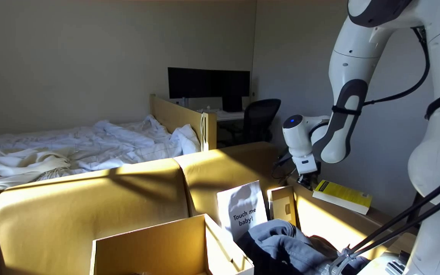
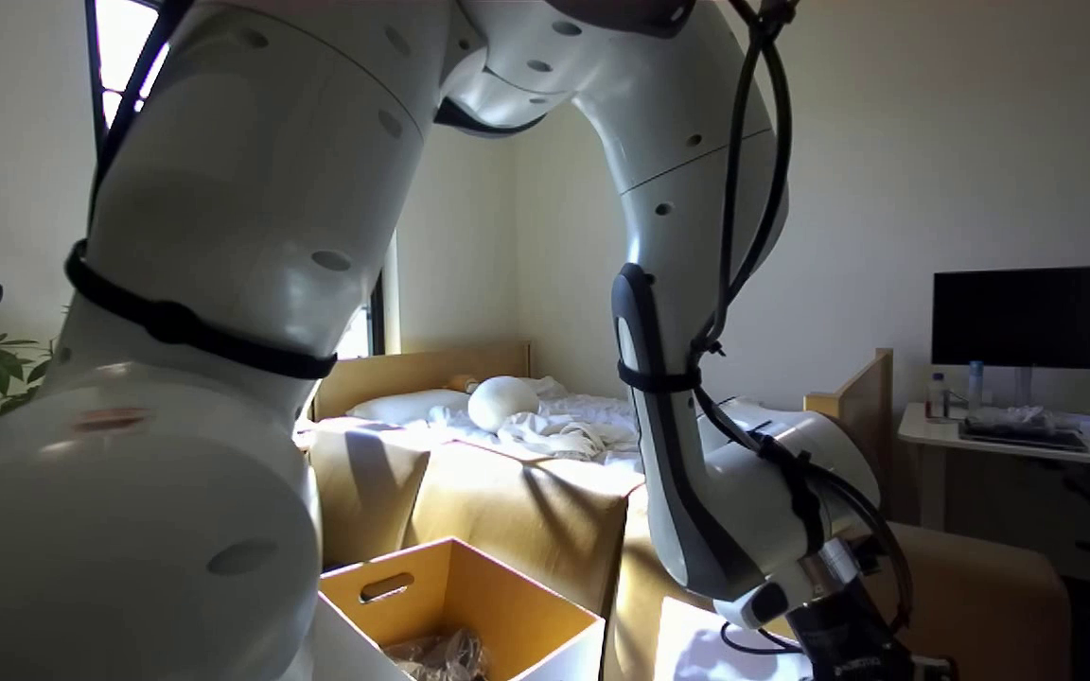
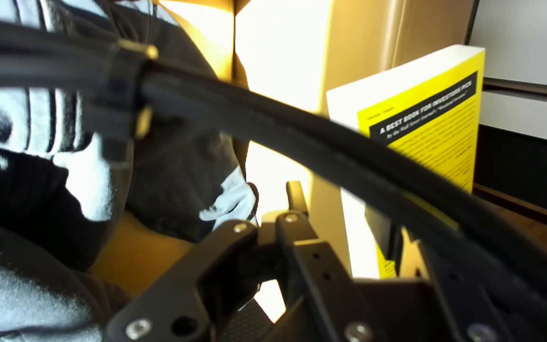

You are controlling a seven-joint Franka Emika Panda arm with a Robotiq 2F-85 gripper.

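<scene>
While a yellow book [image 1: 343, 194] lies by the outer edge of the sofa armrest [image 1: 319, 214], the end effector [image 3: 340, 209] — jaws parted partway, nothing clamped — stands at the book's end nearer the backrest [image 1: 225, 166].

Right of the wrist view: vivid yellow on the book [image 3: 444, 142], with white page edges and a black band lettered in white. Lower centre: black, dotted with silver, on the end effector [image 3: 336, 206]. Left: slate grey, paler in sunlight, on the cloth [image 3: 90, 190]. In an exterior view, lower centre: golden tan, streaked with shadow, on the sofa [image 1: 90, 202]; black lettering on a white sheet [image 1: 239, 206].
</scene>
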